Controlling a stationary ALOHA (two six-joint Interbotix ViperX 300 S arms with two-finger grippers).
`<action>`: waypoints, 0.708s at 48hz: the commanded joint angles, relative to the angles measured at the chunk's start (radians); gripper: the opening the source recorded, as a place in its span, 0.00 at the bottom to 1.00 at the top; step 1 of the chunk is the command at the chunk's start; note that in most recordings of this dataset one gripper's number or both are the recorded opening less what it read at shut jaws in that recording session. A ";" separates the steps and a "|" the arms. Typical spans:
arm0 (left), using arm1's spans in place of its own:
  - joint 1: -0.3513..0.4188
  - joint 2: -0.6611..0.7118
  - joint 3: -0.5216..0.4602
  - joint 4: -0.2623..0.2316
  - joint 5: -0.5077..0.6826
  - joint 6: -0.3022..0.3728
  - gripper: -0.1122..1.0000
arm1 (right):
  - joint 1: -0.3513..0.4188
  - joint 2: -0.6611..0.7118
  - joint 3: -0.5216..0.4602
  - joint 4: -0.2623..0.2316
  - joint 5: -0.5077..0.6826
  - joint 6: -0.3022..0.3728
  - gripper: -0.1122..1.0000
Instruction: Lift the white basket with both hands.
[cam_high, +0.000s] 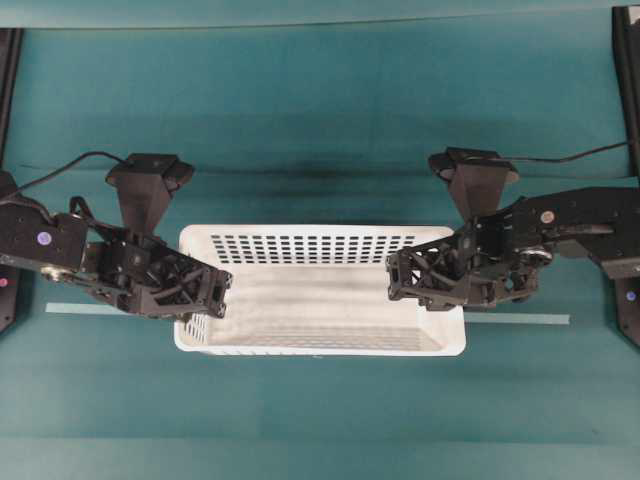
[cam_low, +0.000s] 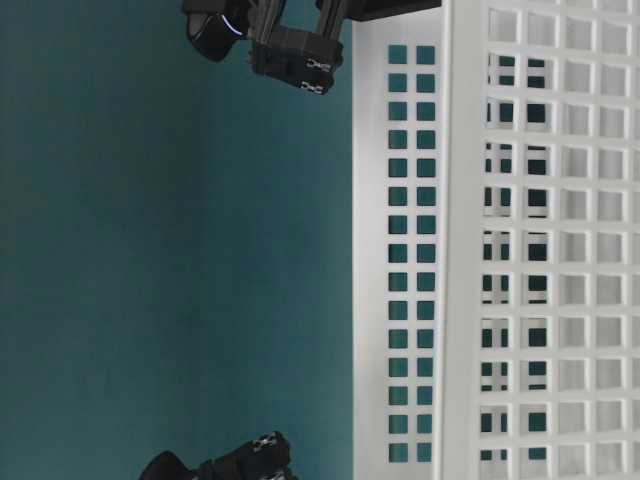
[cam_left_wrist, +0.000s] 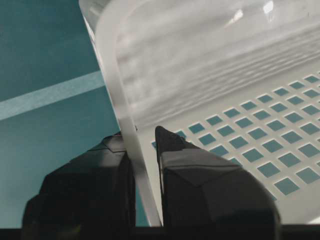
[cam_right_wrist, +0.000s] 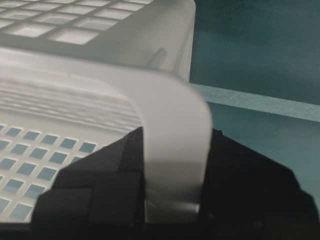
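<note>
White plastic fills most of what I see: 1 white basket (cam_high: 320, 290), rectangular, with a rounded rim, walls pierced by rows of small rectangular holes, and a solid floor. It sits in the middle of the teal table (cam_high: 320, 120) between my 2 arms, mouth facing up, its long axis running left to right across the overhead view, from one of my grippers to the other. My left gripper (cam_high: 205, 295) is at the basket's left short end; in my left wrist view its 2 black fingers (cam_left_wrist: 200, 185) are closed on the rim, one outside the wall and one inside, with the thin white edge pinched between them. My right gripper (cam_high: 405, 275) is at the right short end, and in my right wrist view the broad curved rim passes down between its 2 fingers (cam_right_wrist: 95, 195), which are clamped on it from both sides. Each gripper carries 1 black camera block (cam_high: 150, 185) with a cable trailing off toward the table's edge. 1 pale strip of tape (cam_high: 80, 308) runs across the table, showing on both sides of the basket. In the table-level view, which is turned sideways, the perforated wall takes up the right half and both grippers show only partly at the frame edges.
</note>
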 joint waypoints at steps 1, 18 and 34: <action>-0.012 -0.002 -0.017 0.003 -0.005 0.005 0.14 | 0.023 0.003 -0.005 -0.006 -0.003 -0.006 0.25; -0.014 -0.002 -0.017 0.003 -0.003 0.005 0.14 | 0.037 0.006 -0.006 -0.003 -0.002 -0.002 0.25; -0.014 0.000 0.003 0.003 -0.005 0.005 0.14 | 0.038 0.008 0.011 -0.005 -0.005 -0.008 0.25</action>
